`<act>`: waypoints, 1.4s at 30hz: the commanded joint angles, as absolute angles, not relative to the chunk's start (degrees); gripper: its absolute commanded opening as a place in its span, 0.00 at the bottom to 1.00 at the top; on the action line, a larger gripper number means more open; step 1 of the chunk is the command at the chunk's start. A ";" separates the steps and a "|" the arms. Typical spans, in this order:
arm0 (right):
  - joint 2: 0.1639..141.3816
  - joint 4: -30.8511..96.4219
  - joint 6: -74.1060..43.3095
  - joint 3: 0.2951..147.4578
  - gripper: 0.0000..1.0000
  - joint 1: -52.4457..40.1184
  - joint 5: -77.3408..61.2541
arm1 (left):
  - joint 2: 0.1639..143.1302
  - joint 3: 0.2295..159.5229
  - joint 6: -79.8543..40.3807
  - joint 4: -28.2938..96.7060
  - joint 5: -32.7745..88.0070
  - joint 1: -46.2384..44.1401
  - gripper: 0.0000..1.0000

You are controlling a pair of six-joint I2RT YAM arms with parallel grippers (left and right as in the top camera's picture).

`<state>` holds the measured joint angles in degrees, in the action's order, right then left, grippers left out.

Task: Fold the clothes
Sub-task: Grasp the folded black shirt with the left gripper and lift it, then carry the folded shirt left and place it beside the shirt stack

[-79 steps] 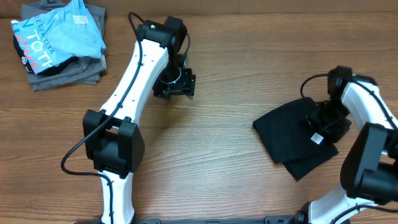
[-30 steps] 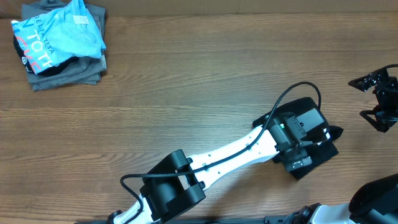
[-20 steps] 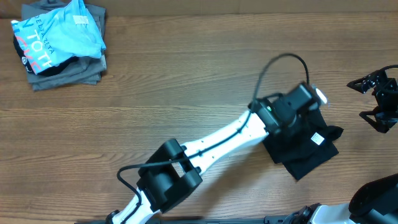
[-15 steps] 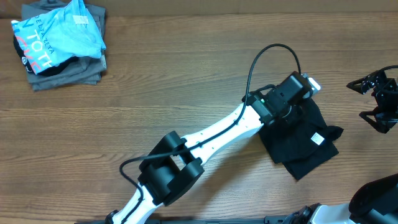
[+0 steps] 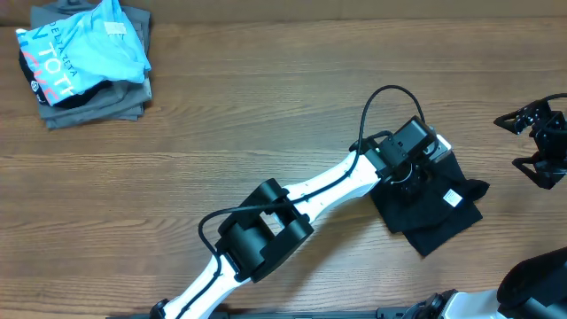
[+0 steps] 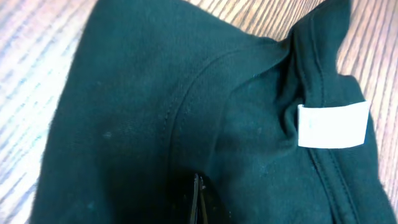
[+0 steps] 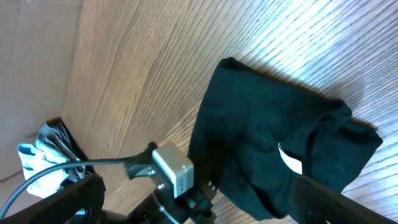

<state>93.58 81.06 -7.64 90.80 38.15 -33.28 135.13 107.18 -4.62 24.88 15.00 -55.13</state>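
On the T-shirt [image 6: 124, 124], only left wrist shows stitching [image 6: 176, 118].

Garment: a black T-shirt [image 6: 143, 112] fills nearly the whole frame, its soft fabric lightly creased.
Neck label: a small white tag [image 6: 331, 126] at right, beside the collar seam.
Table: wood grain [image 6: 31, 56] shows at left and top right.

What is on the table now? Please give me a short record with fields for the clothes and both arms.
black T-shirt: roughly folded, on the right part of the table, white label showing
left gripper: shut, low over the shirt; cannot tell if it pinches fabric
right gripper: open, apart from the shirt
pile: light-blue shirt on grey garments, far left corner
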 commanded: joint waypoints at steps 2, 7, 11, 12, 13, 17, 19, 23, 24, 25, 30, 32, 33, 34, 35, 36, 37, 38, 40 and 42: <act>93.01 81.23 -6.98 92.31 0.99 38.26 -34.15 | 140.07 107.13 -9.93 25.45 16.05 -54.15 0.04; 93.01 81.49 -6.98 92.31 0.99 38.26 -33.47 | 143.76 107.13 -16.10 27.29 12.16 -51.42 0.04; 93.01 81.62 -7.01 92.27 0.99 38.26 -33.10 | 144.97 107.13 -20.38 30.98 6.85 -47.09 0.04; 93.01 81.69 -7.01 92.27 0.99 38.26 -33.10 | 144.97 107.13 -21.10 31.70 5.21 -46.19 0.06; 93.01 81.80 -6.98 92.27 0.99 38.26 -33.10 | 144.97 107.13 -21.80 32.51 3.64 -45.10 0.14; 93.01 82.39 -6.96 92.27 0.99 38.26 -33.08 | 144.97 107.13 -21.93 36.12 -2.37 -39.77 0.25; 93.01 82.65 -6.46 92.27 0.99 38.26 -33.12 | 144.97 107.13 -22.72 38.61 -5.19 -36.40 0.23; 93.01 82.85 -5.87 92.27 0.99 38.26 -33.10 | 144.97 107.15 -26.13 43.29 -7.77 -28.91 0.21; 93.01 82.83 -5.87 92.27 0.99 38.26 -33.10 | 144.94 107.15 -26.72 44.29 -7.94 -27.14 0.21; 93.01 82.85 -5.87 92.27 0.99 38.26 -33.10 | 144.94 107.15 -27.49 45.50 -8.14 -25.04 0.20; 93.01 82.76 -5.89 92.27 0.99 38.26 -33.10 | 144.57 107.33 -28.95 51.07 -8.36 -14.24 0.18; 93.01 82.63 -5.89 92.27 0.99 38.26 -33.12 | 144.51 107.81 -28.88 53.21 -8.32 -10.87 0.15; 93.01 82.56 -5.91 92.27 0.99 38.26 -33.12 | 144.46 108.14 -28.60 54.41 -8.32 -9.06 0.13; 93.01 82.46 -5.91 92.27 0.99 38.26 -33.12 | 144.46 108.42 -28.27 55.31 -8.25 -7.68 0.11; 93.01 82.41 -5.91 92.27 0.99 38.26 -33.12 | 144.44 108.79 -28.12 56.40 -8.03 -6.17 0.10; 93.01 82.39 -5.91 92.27 0.99 38.26 -33.12 | 144.42 109.14 -27.42 57.19 -7.77 -4.99 0.09; 93.01 82.37 -5.91 92.27 0.99 38.26 -33.15 | 144.38 109.62 -26.52 58.15 -7.07 -3.92 0.08; 93.01 82.21 -5.91 92.27 0.99 38.26 -33.12 | 144.31 110.06 -25.45 58.81 -6.31 -3.20 0.06; 93.01 82.11 -5.93 92.27 0.99 38.26 -33.15 | 144.16 111.24 -23.31 60.16 -4.80 -2.09 0.04; 93.01 82.19 -5.93 92.27 0.99 38.26 -33.15 | 143.74 112.66 -22.65 61.65 -4.43 -1.85 0.04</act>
<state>93.58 82.37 -6.52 90.80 38.15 -32.99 137.05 114.74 -25.58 58.63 0.14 -3.05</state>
